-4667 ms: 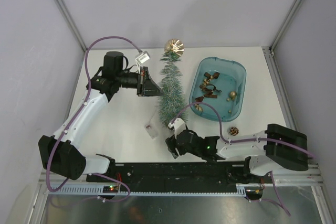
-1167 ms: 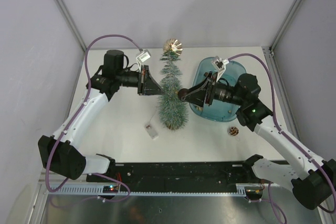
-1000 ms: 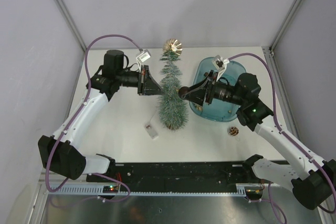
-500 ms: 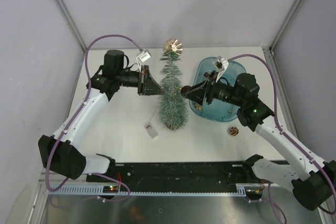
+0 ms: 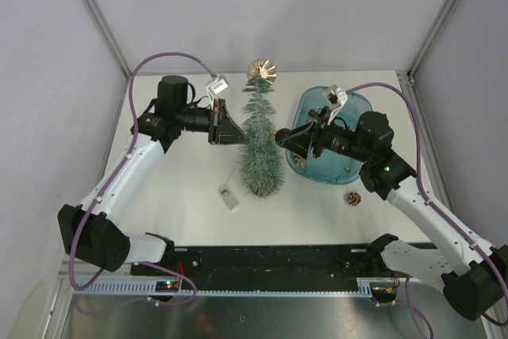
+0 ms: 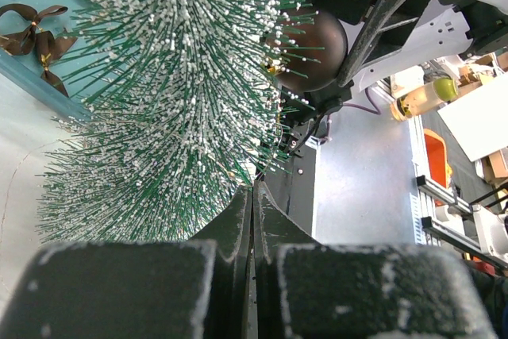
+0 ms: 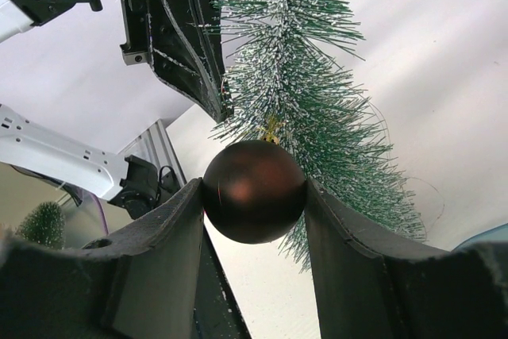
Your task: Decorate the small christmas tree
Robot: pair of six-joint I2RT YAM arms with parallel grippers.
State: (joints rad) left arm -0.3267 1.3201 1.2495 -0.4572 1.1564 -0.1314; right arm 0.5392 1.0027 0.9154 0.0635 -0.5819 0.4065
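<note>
The small christmas tree [image 5: 260, 147] stands upright mid-table with a gold ornament [image 5: 262, 71] at its tip. It also shows in the left wrist view [image 6: 167, 93] and the right wrist view [image 7: 305, 93]. My right gripper [image 5: 283, 139] grips a dark brown ball [image 7: 254, 190] and holds it against the tree's right-side bristles, its gold cap among the branches. The ball also shows in the left wrist view [image 6: 309, 41]. My left gripper [image 5: 242, 140] is shut, its tips [image 6: 252, 190] at the tree's left-side bristles.
A blue tray [image 5: 359, 105] with brown bows [image 5: 319, 119] and small gold balls stands right of the tree, partly under my right arm. A pine cone [image 5: 352, 197] lies in front of the tray. A small clear packet [image 5: 229, 198] lies front-left of the tree.
My right arm has risen from the table's front edge to the tree's right side with the brown ball. In the last second the ball has shifted slightly to the right. The left arm has not moved.
</note>
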